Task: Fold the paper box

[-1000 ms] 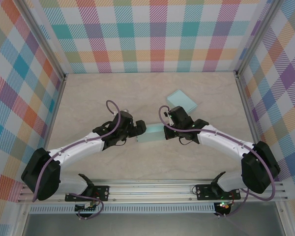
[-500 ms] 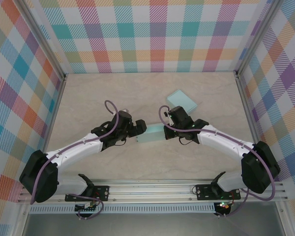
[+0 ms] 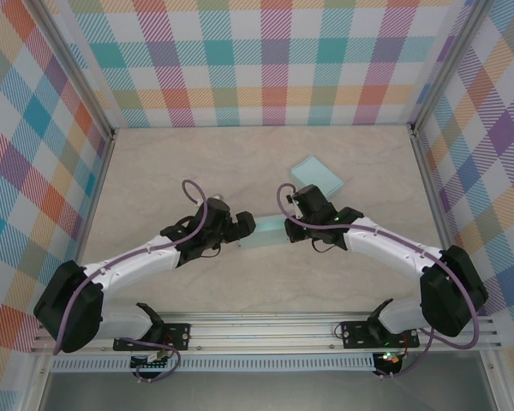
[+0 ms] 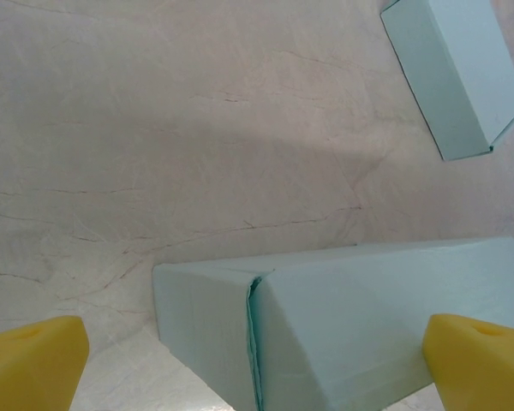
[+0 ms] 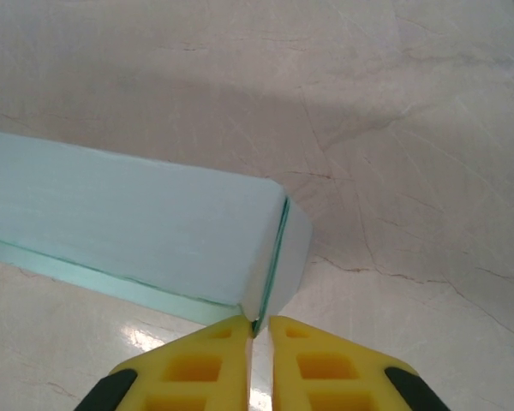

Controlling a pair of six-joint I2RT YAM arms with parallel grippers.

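Observation:
The light teal paper box (image 3: 264,233) lies on its side on the table between the two arms. My left gripper (image 3: 242,227) is open wide at the box's left end. In the left wrist view its yellow fingers (image 4: 34,364) stand on either side of the box (image 4: 351,317) without touching it, and a folded seam runs down that end. My right gripper (image 5: 259,325) is at the box's right end (image 5: 128,223). Its jaws are parted by a narrow slit, and the edge of the end flap (image 5: 293,248) sits right at the tips.
A second flat teal box (image 3: 317,175) lies behind the right arm, seen also in the left wrist view as the flat box (image 4: 458,73) at top right. Checked walls enclose the pale marble-patterned table (image 3: 154,171) on three sides.
The right gripper's jaws have parted slightly at the end flap. The left arm has shifted a little; the box stays where it was.

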